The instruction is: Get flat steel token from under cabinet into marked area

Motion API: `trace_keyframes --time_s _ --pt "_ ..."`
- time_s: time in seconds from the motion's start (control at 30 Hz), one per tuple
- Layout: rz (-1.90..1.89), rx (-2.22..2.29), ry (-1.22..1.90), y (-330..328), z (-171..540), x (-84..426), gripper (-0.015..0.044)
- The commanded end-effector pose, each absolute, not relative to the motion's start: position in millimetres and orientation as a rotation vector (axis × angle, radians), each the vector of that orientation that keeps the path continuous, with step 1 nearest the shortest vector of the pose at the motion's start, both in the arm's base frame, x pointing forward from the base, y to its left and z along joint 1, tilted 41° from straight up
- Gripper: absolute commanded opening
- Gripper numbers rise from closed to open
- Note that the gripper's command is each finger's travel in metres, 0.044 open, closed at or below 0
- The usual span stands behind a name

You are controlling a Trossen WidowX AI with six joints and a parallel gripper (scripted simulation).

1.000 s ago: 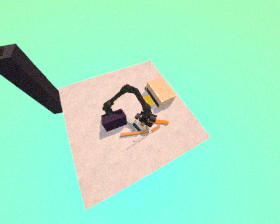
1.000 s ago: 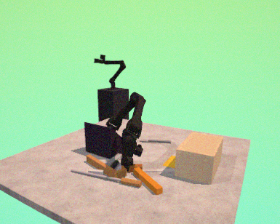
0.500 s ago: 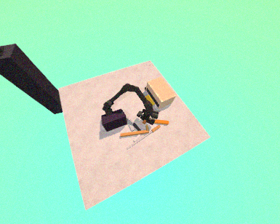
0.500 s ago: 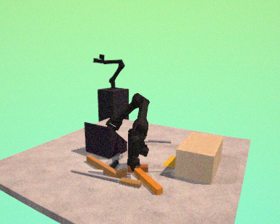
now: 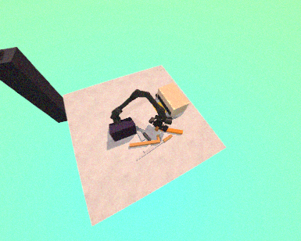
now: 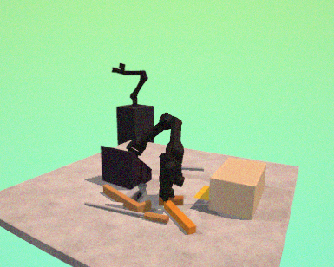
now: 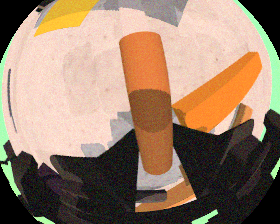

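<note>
My gripper (image 5: 159,126) (image 6: 166,198) (image 7: 152,129) is shut on an orange round handle (image 6: 178,200) (image 7: 145,62), low over the table among the tools. The handle's far end points away from the fingers; whatever joins its near end is mostly hidden. The tan cabinet (image 5: 173,98) (image 6: 233,186) stands beyond the gripper. The yellow marked area (image 5: 159,103) (image 6: 202,193) (image 7: 66,21) shows in part in front of it. The steel token cannot be made out in any view.
An orange bar (image 5: 175,131) (image 6: 181,218) (image 7: 218,92) lies close beside the gripper. An orange angled bar (image 5: 143,144) (image 6: 122,198) and a thin rod with an orange handle (image 5: 167,138) (image 6: 156,218) lie nearer the arm's base. Another thin grey rod (image 6: 193,169) lies behind the arm.
</note>
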State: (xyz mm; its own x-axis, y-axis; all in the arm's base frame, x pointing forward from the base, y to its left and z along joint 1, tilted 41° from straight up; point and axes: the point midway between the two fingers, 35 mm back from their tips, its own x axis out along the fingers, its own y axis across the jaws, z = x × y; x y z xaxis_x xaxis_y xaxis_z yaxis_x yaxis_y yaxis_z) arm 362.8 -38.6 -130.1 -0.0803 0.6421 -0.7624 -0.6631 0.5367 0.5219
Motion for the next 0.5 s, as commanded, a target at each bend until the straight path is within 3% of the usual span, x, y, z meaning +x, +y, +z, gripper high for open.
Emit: trace_keyframes --time_s 0.0,0.47 --pt "1.084 -0.022 1.24 -32.1 -125.3 371.6 0.0" --pt "1.085 -0.022 1.238 -18.2 -115.2 390.1 0.0"
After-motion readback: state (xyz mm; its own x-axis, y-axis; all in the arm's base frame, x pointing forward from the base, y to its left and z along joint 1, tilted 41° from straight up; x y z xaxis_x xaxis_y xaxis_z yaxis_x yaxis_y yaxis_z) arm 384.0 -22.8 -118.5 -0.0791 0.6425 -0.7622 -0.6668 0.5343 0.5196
